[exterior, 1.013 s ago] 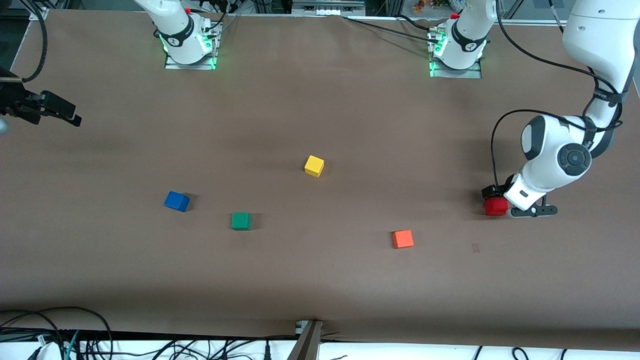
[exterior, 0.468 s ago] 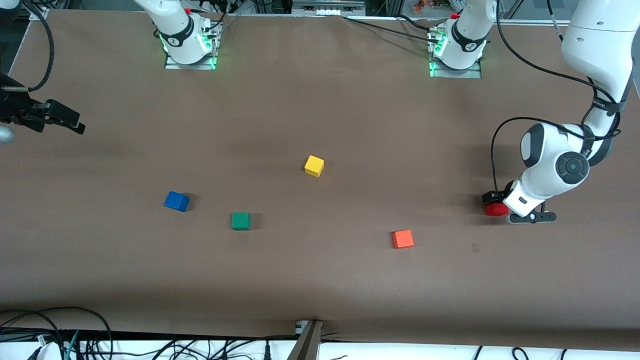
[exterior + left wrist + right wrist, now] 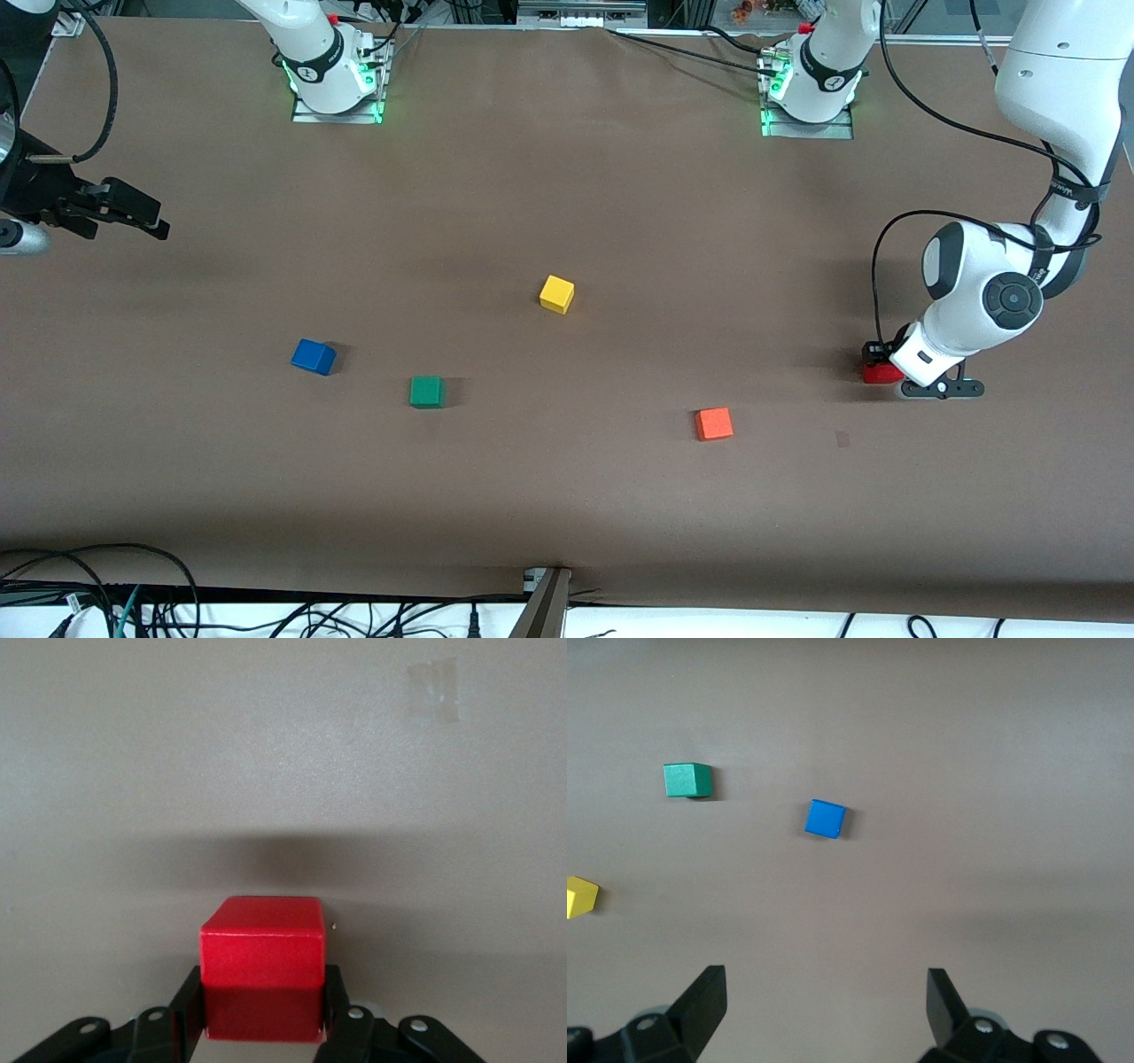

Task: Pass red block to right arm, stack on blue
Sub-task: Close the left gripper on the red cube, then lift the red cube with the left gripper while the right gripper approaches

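The red block (image 3: 876, 373) sits on the table at the left arm's end. My left gripper (image 3: 886, 365) is down on it, its black fingers (image 3: 189, 1005) pressed against both sides of the red block (image 3: 262, 948), which rests on the table. The blue block (image 3: 313, 356) lies on the table toward the right arm's end, and also shows in the right wrist view (image 3: 825, 819). My right gripper (image 3: 133, 215) hangs open and empty over the table's edge at the right arm's end, its fingers (image 3: 704, 1001) wide apart.
A green block (image 3: 426, 391) lies beside the blue one, toward the middle and a little nearer the front camera. A yellow block (image 3: 556, 293) is at the table's middle. An orange block (image 3: 713, 424) lies between the middle and the red block. Cables run along the front edge.
My left gripper has come down lower over the red block, covering more of it. My right gripper has drifted a little toward the table's middle.
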`<move>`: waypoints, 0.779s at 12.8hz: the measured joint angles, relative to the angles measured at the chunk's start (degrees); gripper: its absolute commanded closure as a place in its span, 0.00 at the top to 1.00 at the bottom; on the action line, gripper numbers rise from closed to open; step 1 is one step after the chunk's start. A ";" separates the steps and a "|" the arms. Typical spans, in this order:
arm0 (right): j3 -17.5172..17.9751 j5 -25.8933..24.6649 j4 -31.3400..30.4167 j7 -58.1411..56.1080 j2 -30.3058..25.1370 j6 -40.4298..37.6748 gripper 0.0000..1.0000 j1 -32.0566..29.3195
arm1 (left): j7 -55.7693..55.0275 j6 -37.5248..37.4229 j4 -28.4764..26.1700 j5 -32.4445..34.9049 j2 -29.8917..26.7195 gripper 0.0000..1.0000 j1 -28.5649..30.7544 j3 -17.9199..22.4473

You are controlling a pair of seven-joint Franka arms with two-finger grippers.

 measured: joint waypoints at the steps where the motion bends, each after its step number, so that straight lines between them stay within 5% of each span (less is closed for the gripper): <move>1: -0.02 0.25 0.00 0.00 0.06 0.00 1.00 0.00 | 0.86 0.00 0.26 0.01 0.02 0.00 0.03 0.04; 4: -0.08 1.25 0.00 0.03 0.25 -0.03 1.00 0.00 | 6.66 -3.97 2.67 0.03 -1.31 0.00 0.53 -0.14; 10: -0.75 1.35 0.00 0.05 0.55 -0.05 1.00 -0.04 | 19.22 -28.43 14.24 -1.23 -11.21 0.00 0.64 -6.79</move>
